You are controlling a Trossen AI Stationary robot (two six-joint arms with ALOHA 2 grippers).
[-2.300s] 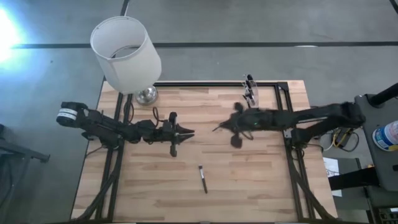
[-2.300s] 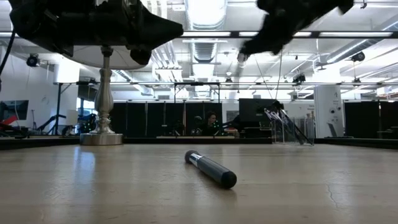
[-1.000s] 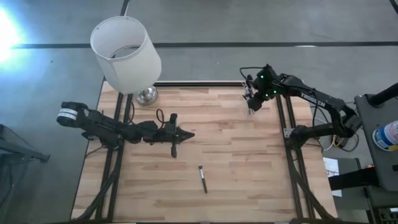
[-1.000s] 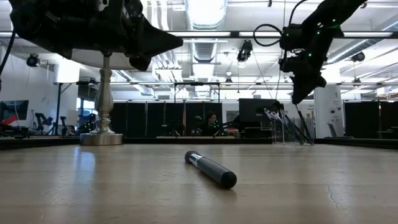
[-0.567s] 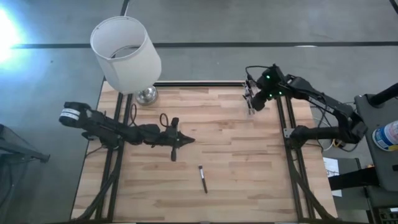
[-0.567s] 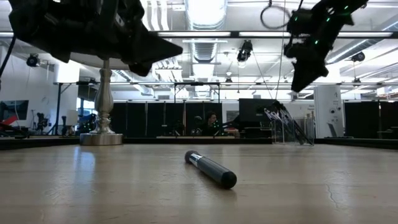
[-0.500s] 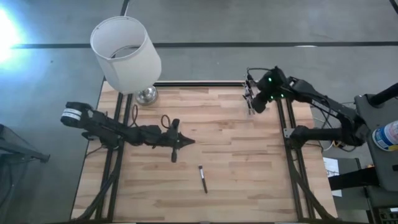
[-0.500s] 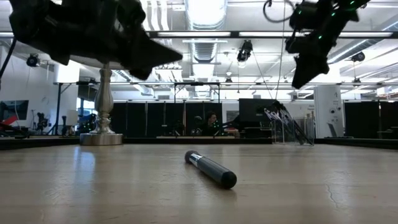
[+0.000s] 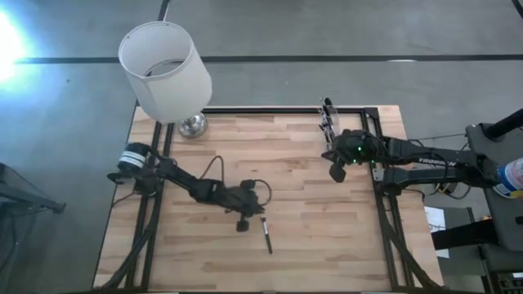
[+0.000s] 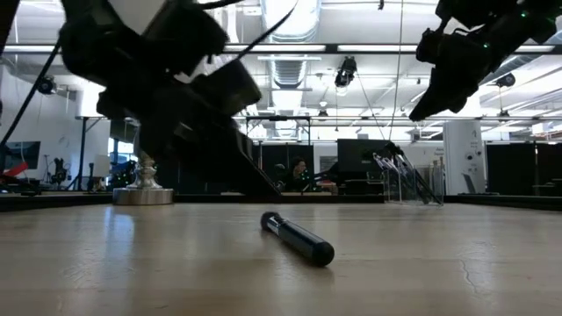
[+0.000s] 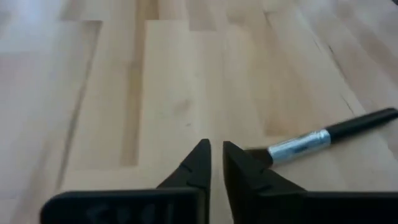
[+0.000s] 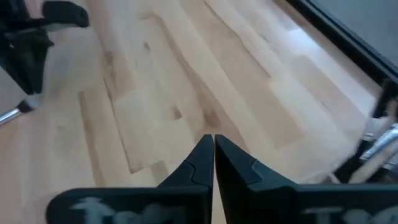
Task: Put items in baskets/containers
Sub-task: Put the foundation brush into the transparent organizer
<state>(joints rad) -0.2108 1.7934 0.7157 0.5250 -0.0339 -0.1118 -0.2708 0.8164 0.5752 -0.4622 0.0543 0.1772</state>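
The brush (image 9: 266,234) lies flat on the wooden table (image 9: 302,204), its long side running near to far, dark handle end nearest the low camera. The left claw (image 9: 260,214) sits just beside it, tips slightly apart. The clear cup (image 9: 328,117) stands at the far edge. The right claw (image 9: 336,174) hangs near it, pressed together. A big hall stretches behind.

table: light wooden planks (image 9: 294,171), edged by a black metal frame (image 9: 270,109)
floor: grey, smooth, crossed by a dark line (image 9: 327,59) beyond the table; glare at one edge
lamp: white cylindrical shade (image 9: 164,70) on a silver base (image 10: 142,191), at a far corner of the table
ceiling: exposed ducts and pipes, long bright strip lights (image 10: 290,13)
room behind: dark partitions (image 10: 219,167), a white column (image 10: 457,156), a seated person (image 10: 299,173) far off
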